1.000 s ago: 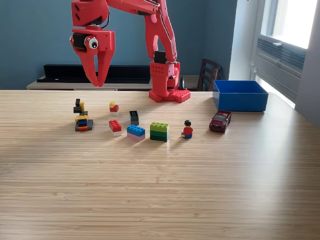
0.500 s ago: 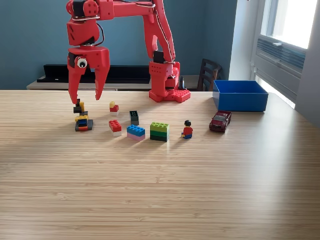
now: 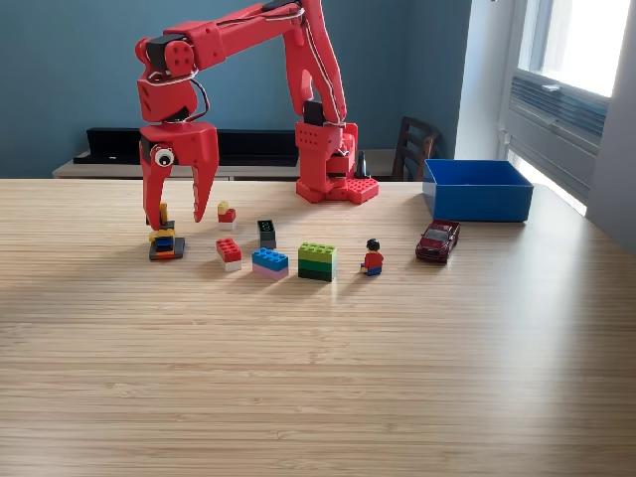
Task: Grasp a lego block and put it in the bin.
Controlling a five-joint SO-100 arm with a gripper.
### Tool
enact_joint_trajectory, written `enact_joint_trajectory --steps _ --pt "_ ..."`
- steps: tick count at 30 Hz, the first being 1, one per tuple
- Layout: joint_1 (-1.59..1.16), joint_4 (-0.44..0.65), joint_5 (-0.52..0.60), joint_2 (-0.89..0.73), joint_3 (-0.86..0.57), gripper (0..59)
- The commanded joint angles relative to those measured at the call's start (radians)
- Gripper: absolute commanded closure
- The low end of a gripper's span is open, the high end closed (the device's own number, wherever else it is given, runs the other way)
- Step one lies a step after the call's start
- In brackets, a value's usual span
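Note:
My red gripper [image 3: 177, 221] hangs open at the exterior view's left, fingers pointing down, just above a small stack of black, yellow, blue and orange lego blocks [image 3: 165, 240]. One finger [image 3: 152, 207] stands left of the stack's top, the other [image 3: 203, 199] to its right. The stack's top is between them. More blocks lie in a row: a red and yellow one [image 3: 227, 213], a red and white one [image 3: 230, 251], a blue and pink one [image 3: 269, 262], a green one [image 3: 317, 260]. The blue bin [image 3: 477, 189] stands at the far right.
A small black block [image 3: 266, 233], a lego figure [image 3: 373, 257] and a dark red toy car [image 3: 437, 239] stand on the wooden table [image 3: 318, 378]. The arm's red base [image 3: 333, 169] is at the back centre. A chair [image 3: 415, 147] is behind the table.
The gripper has come down and moved left over the last few seconds, and its fingers have spread from nearly shut to open above the stacked blocks.

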Motion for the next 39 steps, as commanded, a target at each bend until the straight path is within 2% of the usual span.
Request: enact_joint_trajectory --steps 1,14,27,29,31,34,39 --pt "0.02 -0.034 -0.006 0.034 -0.011 36.2" --pt "0.052 -0.097 -0.021 0.032 -0.011 35.7" --pt "0.061 -0.233 -0.043 0.031 0.141 37.0" --pt "0.061 -0.249 -0.037 0.032 0.152 39.1" --pt "0.061 -0.264 -0.028 0.032 0.158 43.6" --pt "0.063 -0.267 -0.023 0.031 0.158 58.0" --pt "0.063 -0.267 -0.028 0.031 0.141 58.5"
